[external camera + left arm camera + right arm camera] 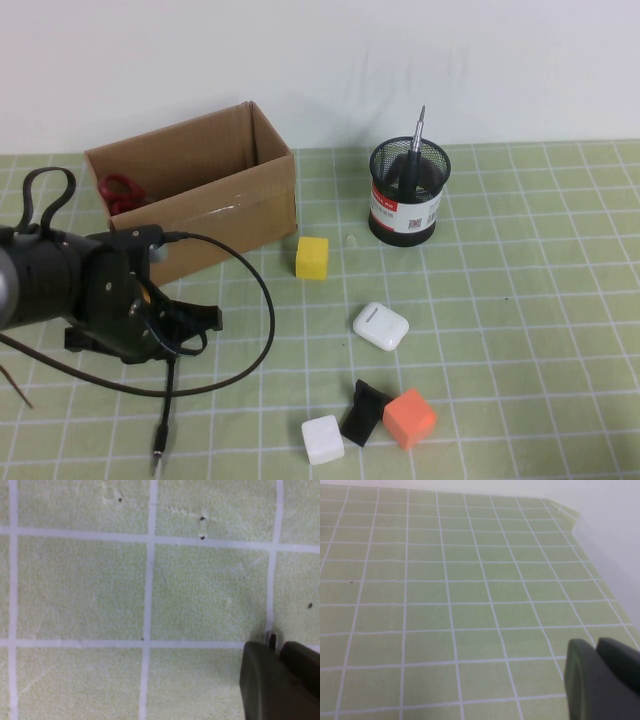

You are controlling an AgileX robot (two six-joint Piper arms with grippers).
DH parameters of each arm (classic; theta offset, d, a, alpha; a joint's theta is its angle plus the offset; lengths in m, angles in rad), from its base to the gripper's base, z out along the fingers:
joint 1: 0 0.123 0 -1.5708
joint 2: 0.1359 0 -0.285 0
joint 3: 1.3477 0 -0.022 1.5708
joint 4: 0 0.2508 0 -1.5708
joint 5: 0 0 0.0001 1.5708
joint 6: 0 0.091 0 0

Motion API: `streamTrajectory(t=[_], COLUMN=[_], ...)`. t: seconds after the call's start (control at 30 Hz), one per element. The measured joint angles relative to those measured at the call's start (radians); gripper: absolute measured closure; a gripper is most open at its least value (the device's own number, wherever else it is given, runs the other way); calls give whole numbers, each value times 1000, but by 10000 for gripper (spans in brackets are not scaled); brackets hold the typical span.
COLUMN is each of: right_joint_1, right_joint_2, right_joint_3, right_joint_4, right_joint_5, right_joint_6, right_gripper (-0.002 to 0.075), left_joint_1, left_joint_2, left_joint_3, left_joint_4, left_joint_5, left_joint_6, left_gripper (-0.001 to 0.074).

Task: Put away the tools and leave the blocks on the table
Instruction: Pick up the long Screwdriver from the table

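Risk starts at the front-left corner of the pale green gridded table. There the left gripper hangs low with its fingers closed on a thin black cable, and its loose black cable could sweep the yellow cube.

The red-handled scissors lie in the brown cardboard box near the rear-left corner.

The glossy white rounded case could be mistaken for a tool.

The metal-shafted screwdriver stands in the black mesh cup, which a nudge might tip.

The right gripper, closed and empty, hovers over bare mat by a far corner.
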Motion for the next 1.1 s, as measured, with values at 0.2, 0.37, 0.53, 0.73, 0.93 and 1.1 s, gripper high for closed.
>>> streamTrajectory(t=[0.2,0.37,0.53,0.73,0.93,1.1], right_joint_1=[0,0,0,0,0,0], right_joint_2=[0,0,0,0,0,0], right_joint_3=[0,0,0,0,0,0], right_joint_4=[0,0,0,0,0,0], right_joint_5=[0,0,0,0,0,0], right_joint_6=[0,0,0,0,0,0], right_gripper=[736,736,736,736,736,736], left_joint_1=[-19,-30,-30,-53,-137,-202], left_joint_2=[-30,-87,-135,-201,-229,-229], left_joint_3=[2,2,2,2,2,2], left_joint_4=[-14,-14,-14,-21,-19,-11], left_joint_5=[-7,-48,-97,-188,-336,-485], left_joint_6=[24,35,80,156,307,402], left_gripper=[713,713,713,713,713,713])
